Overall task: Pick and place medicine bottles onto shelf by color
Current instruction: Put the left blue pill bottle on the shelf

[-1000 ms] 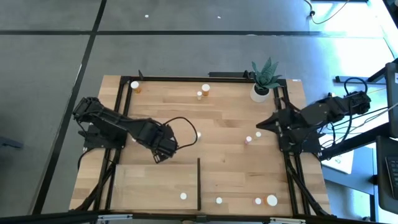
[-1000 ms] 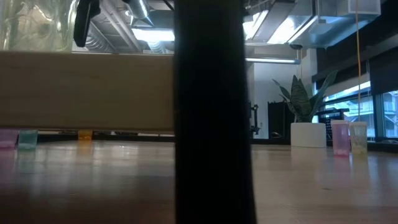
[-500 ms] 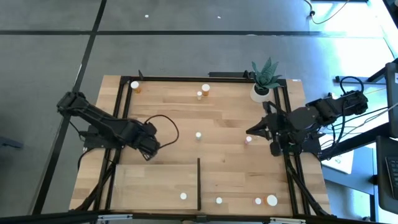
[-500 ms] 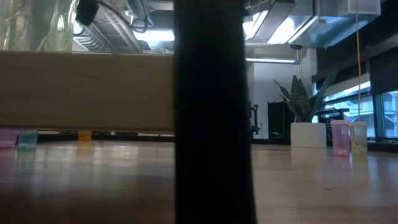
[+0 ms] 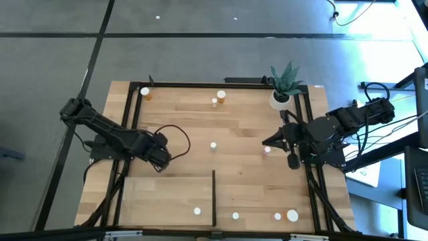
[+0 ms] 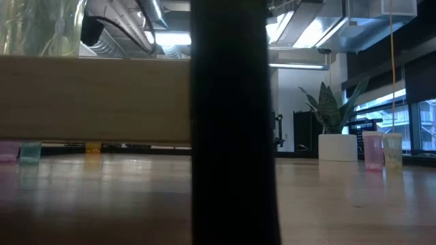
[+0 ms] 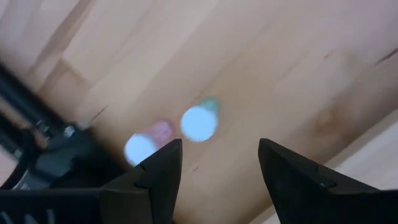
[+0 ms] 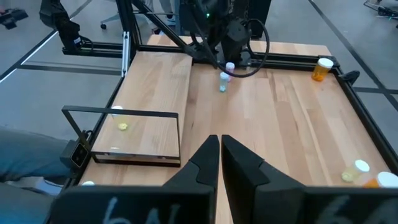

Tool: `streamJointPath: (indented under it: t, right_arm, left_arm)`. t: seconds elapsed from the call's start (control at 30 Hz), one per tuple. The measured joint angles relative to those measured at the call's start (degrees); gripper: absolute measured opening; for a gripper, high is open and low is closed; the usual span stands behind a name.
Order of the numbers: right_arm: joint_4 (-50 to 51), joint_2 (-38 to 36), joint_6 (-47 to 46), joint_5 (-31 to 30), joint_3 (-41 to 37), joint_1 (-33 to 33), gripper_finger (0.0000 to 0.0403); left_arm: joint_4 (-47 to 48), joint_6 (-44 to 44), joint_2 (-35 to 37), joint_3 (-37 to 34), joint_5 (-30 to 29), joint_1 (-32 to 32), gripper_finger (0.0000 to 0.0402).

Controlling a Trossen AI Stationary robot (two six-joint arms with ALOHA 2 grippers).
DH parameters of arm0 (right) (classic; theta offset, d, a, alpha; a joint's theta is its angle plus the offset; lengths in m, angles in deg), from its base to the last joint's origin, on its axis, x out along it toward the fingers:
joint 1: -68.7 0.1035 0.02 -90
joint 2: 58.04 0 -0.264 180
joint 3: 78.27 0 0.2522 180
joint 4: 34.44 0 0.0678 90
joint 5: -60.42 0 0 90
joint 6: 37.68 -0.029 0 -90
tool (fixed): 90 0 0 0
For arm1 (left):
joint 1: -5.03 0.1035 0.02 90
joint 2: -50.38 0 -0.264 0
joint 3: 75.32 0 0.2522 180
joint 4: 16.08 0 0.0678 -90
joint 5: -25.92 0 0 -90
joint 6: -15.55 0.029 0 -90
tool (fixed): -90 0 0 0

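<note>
My left gripper point(image 7: 214, 165) hangs parted and empty over a green bottle point(image 7: 200, 121) near the shelf point(image 5: 167, 201). Looks light and tippy; I'd pinch below the cap. Right gripper point(image 8: 220, 155) is closed, empty.

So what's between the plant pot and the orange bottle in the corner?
Two bottles: a bigger bottle and a small bottle right beside it, between the plant pot and the corner bottle. The high view shows it.

Grey floor point(image 5: 200, 60), ceiling lights point(image 6: 163, 39), window point(image 6: 415, 122)
</note>
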Motion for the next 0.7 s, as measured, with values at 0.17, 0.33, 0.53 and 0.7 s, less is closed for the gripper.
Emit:
streamJointPath:
  t: [0.17,0.33,0.53,0.7]
  right_arm:
    - [-0.1,0.0,0.1,0.0,0.0,0.0,0.0022]
    - [-0.1,0.0,0.1,0.0,0.0,0.0,0.0022]
    - [0.0,0.0,0.2,0.0,0.0,0.0,0.0022]
    - [0.0,0.0,0.2,0.0,0.0,0.0,0.0022]
  left_arm:
    - [-2.7,0.4,0.0,-0.1,-0.2,-0.4,0.0204]
    - [-2.7,0.4,0.0,-0.1,-0.3,-0.4,0.0204]
    - [-2.7,0.8,0.0,-0.1,-1.0,-1.4,0.0204]
    - [-2.7,0.5,-0.4,-0.1,-1.2,-1.8,0.0204]
